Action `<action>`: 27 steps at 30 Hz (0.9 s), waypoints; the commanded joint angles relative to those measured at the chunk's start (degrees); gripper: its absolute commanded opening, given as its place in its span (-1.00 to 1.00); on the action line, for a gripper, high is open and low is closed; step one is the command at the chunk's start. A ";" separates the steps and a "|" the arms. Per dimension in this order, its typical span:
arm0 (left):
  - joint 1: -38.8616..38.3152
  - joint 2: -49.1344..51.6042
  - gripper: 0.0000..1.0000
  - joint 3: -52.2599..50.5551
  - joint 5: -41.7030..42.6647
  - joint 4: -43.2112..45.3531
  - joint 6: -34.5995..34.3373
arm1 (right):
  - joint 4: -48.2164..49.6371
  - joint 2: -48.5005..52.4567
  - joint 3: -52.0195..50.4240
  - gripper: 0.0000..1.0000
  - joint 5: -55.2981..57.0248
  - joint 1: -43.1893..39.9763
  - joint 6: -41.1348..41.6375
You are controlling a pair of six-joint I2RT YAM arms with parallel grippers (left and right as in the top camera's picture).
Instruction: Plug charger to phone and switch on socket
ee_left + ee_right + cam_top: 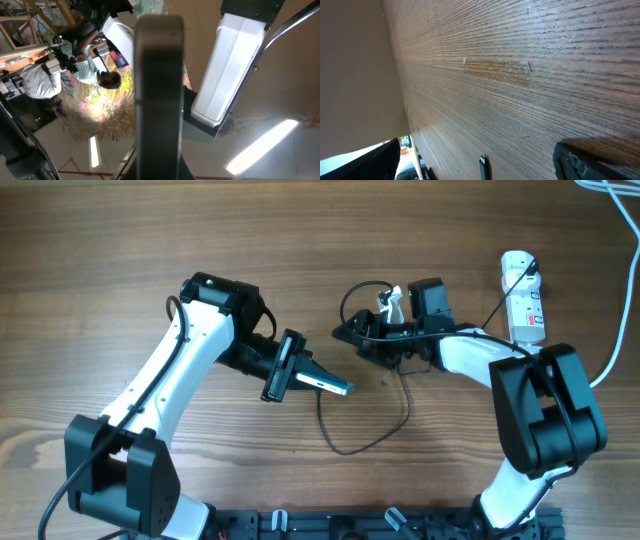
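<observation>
The phone [345, 389] is held edge-on above the table in my left gripper [318, 378], which is shut on it. In the left wrist view the phone [159, 90] is a dark upright slab filling the middle, and its screen is hidden. The charger's thin black cable [352, 450] loops over the table between the arms. Its connector tip [482, 167] stands between the spread fingers of my right gripper [476, 150], close to the wood. My right gripper [345, 333] points left, towards the phone. The white socket [522, 295] lies at the far right, behind the right arm.
A thicker white cord [625, 310] runs along the right edge of the table. A taped patch [497, 70] marks the wood ahead of the right gripper. The left wrist camera faces up at the right arm's white link [235, 65] and the ceiling.
</observation>
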 commanded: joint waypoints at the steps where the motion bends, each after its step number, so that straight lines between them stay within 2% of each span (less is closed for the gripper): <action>1: 0.00 -1.16 -0.92 0.31 2.60 -0.24 -0.79 | -2.10 4.00 -2.73 0.99 13.44 -0.31 -1.57; 7: 0.00 -1.11 -0.92 0.31 1.92 0.20 -0.74 | -2.10 4.00 -2.73 0.99 13.44 -0.31 -1.60; 14: 0.00 -1.11 -0.92 0.31 -6.69 0.66 -0.70 | -2.10 4.00 -2.73 0.99 13.44 -0.31 -1.60; 21: 0.00 -1.11 -0.92 0.31 -6.86 17.46 -0.31 | -2.10 4.00 -2.73 0.99 13.44 -0.31 -1.60; 22: 0.00 -1.11 -0.92 0.31 -7.02 20.94 0.48 | -2.10 4.00 -2.73 0.99 13.44 -0.31 -1.57; 24: 0.00 -1.11 -0.92 0.31 -8.96 28.89 7.21 | -2.10 4.00 -2.73 0.99 13.44 -0.31 -1.60; 27: 0.00 -1.11 -0.92 0.31 -16.04 33.09 8.94 | -2.10 4.00 -2.73 0.99 13.44 -0.31 -1.60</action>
